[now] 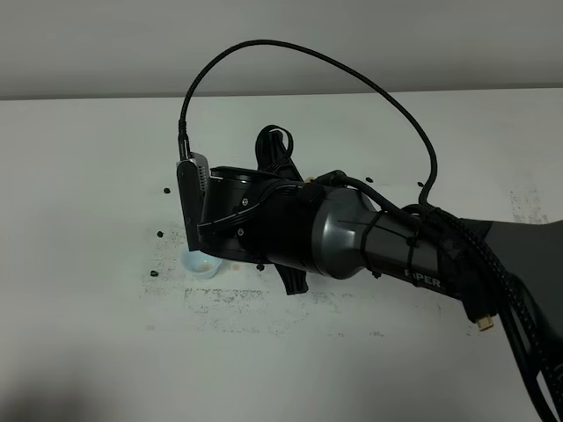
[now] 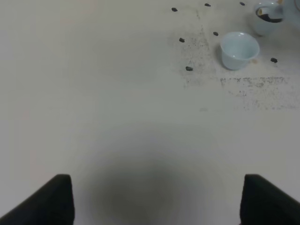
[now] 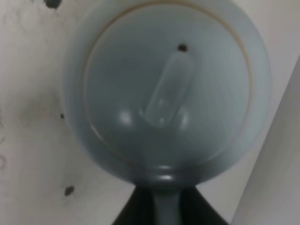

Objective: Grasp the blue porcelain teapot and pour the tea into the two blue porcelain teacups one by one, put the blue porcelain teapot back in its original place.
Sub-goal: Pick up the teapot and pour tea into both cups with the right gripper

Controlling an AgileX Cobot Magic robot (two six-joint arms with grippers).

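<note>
Right gripper (image 3: 166, 208): clamped on the pot's loop handle, with dark fingers (image 3: 138, 213) on either side of it in the wrist view. The pot (image 3: 166, 89) fills that view, lid toward the camera. Whether it hangs from the gripper or sits on the table, cannot tell. Tilt is unclear too, since the camera rides with the wrist. No stream of tea visible.

High view: right arm (image 1: 352, 237) reaches across the middle to the left side and hides the pot entirely. One cup (image 1: 201, 264) peeks out just below the wrist, on the table (image 1: 88, 176). So the pot is at the cups, above them or right beside them.

Left gripper (image 2: 161, 201): jaws spread wide, nothing between them, over the table and well apart from the cups. Its view shows both.
- Near cup (image 2: 239, 49): upright, inside looks pale, little or nothing in it as far as shows.
- Far cup (image 2: 268, 14): at the frame's edge, something dark inside. Tea or a reflection of the arm, cannot settle.
- Dark specks (image 2: 189, 69) lie scattered around them.

Progress, as judged: grasp done. Pouring is under way at best. Perhaps one cup is served; the near one apparently is not. Left to do: finish both pours, carry the pot back to its place, let go.
</note>
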